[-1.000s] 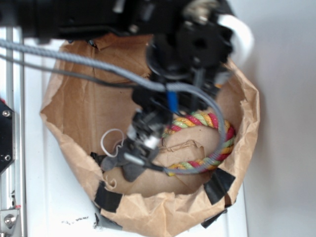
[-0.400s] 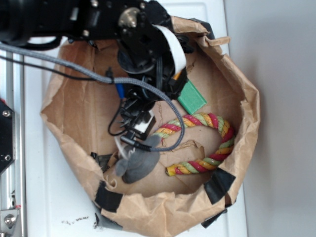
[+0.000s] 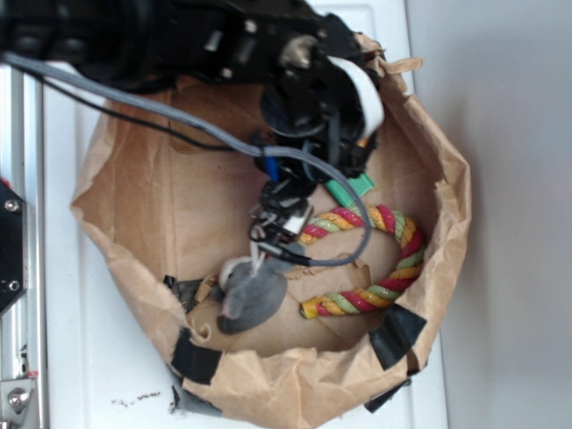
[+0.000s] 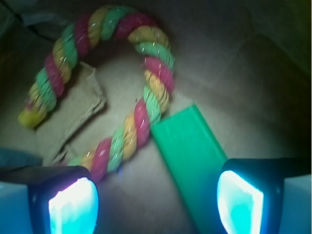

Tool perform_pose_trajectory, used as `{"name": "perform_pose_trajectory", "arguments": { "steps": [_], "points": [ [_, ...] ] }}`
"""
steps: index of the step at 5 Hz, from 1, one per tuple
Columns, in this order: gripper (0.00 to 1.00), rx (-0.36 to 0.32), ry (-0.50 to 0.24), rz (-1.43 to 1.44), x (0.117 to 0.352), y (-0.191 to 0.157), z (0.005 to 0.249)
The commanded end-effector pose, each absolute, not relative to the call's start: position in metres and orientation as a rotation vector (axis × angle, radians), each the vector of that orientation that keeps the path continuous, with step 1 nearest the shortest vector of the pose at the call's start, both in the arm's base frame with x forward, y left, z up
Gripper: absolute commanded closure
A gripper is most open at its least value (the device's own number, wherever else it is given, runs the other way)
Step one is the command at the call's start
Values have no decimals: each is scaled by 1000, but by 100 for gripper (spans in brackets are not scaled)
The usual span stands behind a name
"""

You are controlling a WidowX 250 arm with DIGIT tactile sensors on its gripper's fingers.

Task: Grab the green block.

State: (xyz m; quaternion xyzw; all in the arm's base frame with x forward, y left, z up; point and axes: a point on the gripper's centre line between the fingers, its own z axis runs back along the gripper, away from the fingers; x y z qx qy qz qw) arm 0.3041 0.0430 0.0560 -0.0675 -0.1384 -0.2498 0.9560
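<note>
In your wrist view the gripper (image 4: 156,195) is wide open, holding nothing; the green block (image 4: 192,151) lies lower centre-right, running toward the right finger (image 4: 241,202), touching the rope (image 4: 146,109).

Multicoloured twisted rope (image 4: 141,92) curved in a horseshoe ahead of the jaws, one end reaching down beside the left jaw, torn cardboard flap (image 4: 73,114) inside the curve, grey plush mouse (image 3: 250,297) on the brown paper bag (image 3: 134,206) floor

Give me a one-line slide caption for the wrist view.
Open gripper over a paper-lined bin, the green block between its fingers beside the rope.
</note>
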Motion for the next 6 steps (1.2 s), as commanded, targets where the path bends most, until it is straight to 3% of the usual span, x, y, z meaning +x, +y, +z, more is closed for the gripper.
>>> {"name": "perform_pose_trajectory", "arguments": {
  "steps": [1, 2, 4, 5, 6],
  "points": [
    [0, -69, -279, -663, 304, 60, 75],
    [0, 20, -247, -705, 300, 63, 58],
    [0, 69, -248, -727, 294, 60, 28],
    [86, 78, -249, -699, 294, 55, 22],
    [100, 69, -240, -686, 298, 51, 22]
  ]
}}
